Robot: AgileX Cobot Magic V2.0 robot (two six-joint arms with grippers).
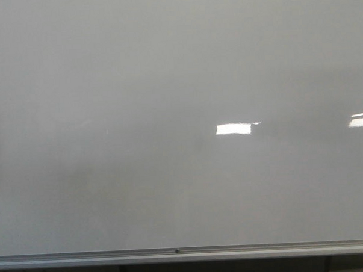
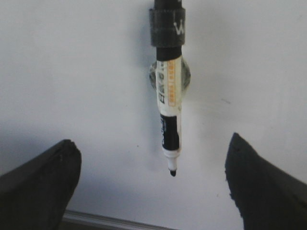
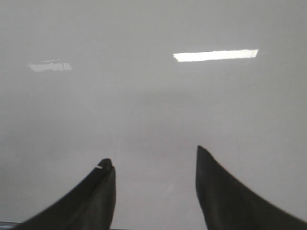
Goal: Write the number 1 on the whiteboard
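Observation:
The whiteboard [image 1: 167, 82] fills the front view, glossy grey-white, and no number 1 shows on it. Neither arm appears in that view. In the left wrist view an uncapped black-and-white marker [image 2: 169, 105] with an orange label hangs against the whiteboard [image 2: 72, 72], held by a dark band [image 2: 167, 28], its black tip [image 2: 172, 173] towards the frame. My left gripper [image 2: 151, 141] is open, its fingers wide apart on either side of the marker's tip and not touching it. My right gripper [image 3: 152, 155] is open and empty in front of the bare whiteboard [image 3: 144, 105].
A silver frame strip [image 1: 174, 254] runs along the board's lower edge, also seen as the frame strip [image 2: 105, 221] below the left fingers. Bright rectangular light reflections [image 1: 233, 129] lie on the board. A round clear piece [image 2: 184, 79] sits behind the marker.

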